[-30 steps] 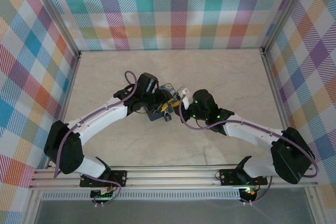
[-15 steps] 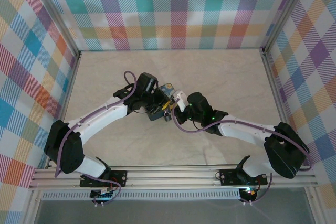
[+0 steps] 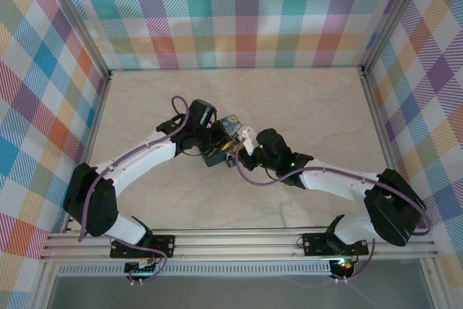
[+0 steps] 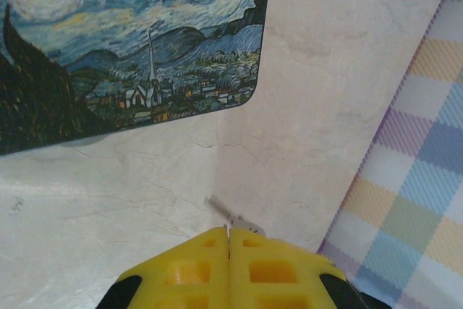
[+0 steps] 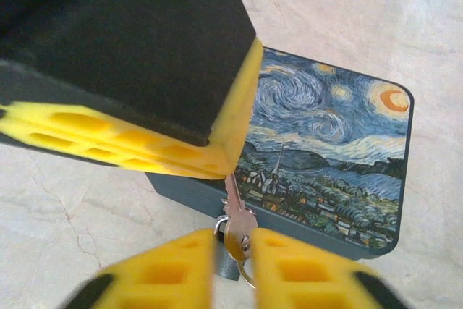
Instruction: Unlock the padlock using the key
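Yellow honeycomb pads of left gripper (image 4: 228,242) pressed flat together, seam closed, with a thin silver sliver poking out past the tips in the left wrist view. From the right wrist view, tip of key (image 5: 234,215) pinched in that seam, blade running down to a wider head with a brownish centre and a wire ring. Right gripper (image 5: 233,245) parted a little, one pad on each side of the key's head. Head sitting in the gap, slim dark slit along its left side. Dark lump (image 5: 226,269) low in that gap, behind the head, too hidden to identify. Key held in the air, higher than the box (image 5: 329,142) with its blue swirl-painted lid. No contact with the box. Box lying flat on pale marble-look table (image 5: 65,200). Top view: both arms bent inward, wrists meeting at the box near mid-table, tips almost nose to nose. Plaid wall (image 4: 423,179) beyond the table edge in the left wrist view.
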You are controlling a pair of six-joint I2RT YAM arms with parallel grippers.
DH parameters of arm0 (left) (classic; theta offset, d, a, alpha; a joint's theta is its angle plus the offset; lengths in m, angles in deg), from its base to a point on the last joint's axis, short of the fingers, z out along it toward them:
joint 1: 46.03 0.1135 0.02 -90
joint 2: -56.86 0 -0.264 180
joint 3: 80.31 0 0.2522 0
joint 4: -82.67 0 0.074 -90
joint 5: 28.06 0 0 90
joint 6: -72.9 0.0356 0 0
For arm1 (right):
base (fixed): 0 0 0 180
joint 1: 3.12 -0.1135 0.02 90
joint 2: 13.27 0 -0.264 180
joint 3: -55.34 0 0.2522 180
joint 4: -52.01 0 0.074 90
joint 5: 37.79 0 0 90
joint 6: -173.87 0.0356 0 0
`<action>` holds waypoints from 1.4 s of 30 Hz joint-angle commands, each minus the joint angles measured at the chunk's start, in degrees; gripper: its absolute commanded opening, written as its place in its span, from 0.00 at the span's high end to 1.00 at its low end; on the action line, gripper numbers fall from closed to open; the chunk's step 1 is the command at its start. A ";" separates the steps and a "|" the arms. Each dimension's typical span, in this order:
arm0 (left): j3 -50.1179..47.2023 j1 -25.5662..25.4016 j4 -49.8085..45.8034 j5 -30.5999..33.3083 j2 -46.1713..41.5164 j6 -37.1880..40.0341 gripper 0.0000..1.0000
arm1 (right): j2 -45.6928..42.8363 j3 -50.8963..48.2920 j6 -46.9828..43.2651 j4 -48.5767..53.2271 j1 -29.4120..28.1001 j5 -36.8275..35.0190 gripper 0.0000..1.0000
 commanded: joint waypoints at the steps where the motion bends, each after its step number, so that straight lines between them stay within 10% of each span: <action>1: 3.15 1.74 -2.94 -3.44 1.23 12.38 1.00 | -2.90 1.68 -2.90 2.08 0.62 2.27 0.66; 6: 5.06 2.35 -4.72 -8.35 2.98 32.68 1.00 | -5.42 3.77 1.32 12.86 10.55 24.20 0.52; 13: 2.29 2.87 1.64 -17.71 2.60 44.67 1.00 | 0.81 7.94 21.07 12.58 21.64 47.33 0.56; 22: -1.97 3.01 12.56 -24.37 1.35 43.54 1.00 | 3.19 -0.97 46.67 -8.87 22.81 51.94 0.60; 42: -10.82 5.87 29.85 -28.42 -1.28 32.70 1.00 | 3.85 -7.04 53.54 -23.37 23.04 53.22 0.64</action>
